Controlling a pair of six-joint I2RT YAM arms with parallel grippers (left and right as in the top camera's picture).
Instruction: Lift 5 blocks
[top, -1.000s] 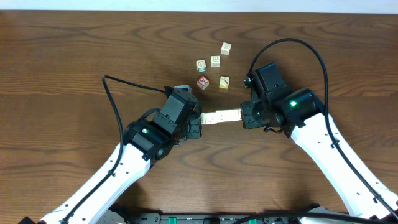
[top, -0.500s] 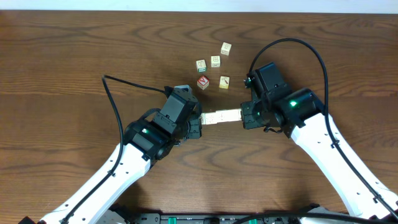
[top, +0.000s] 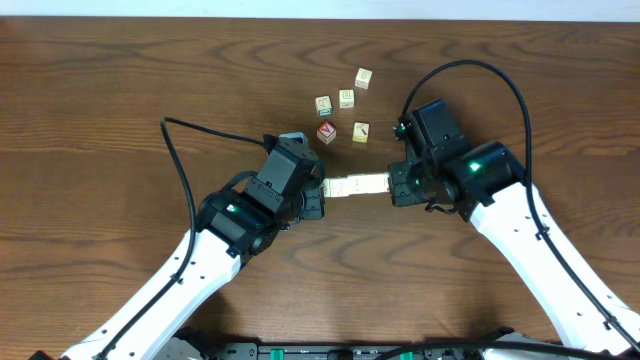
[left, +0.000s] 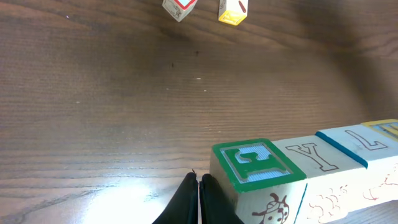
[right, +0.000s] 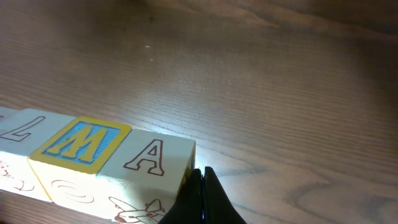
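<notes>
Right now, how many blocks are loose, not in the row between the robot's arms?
5. The back block, the middle block and left block side by side, then the red-faced block and yellow-marked block nearest the row. None seems hidden.

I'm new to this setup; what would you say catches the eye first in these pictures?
A row of lettered blocks spans the middle of the table, pinched end to end between the left arm and the right arm, each pressing with shut jaws. Just beyond the row lie five loose blocks, including a red block.
</notes>
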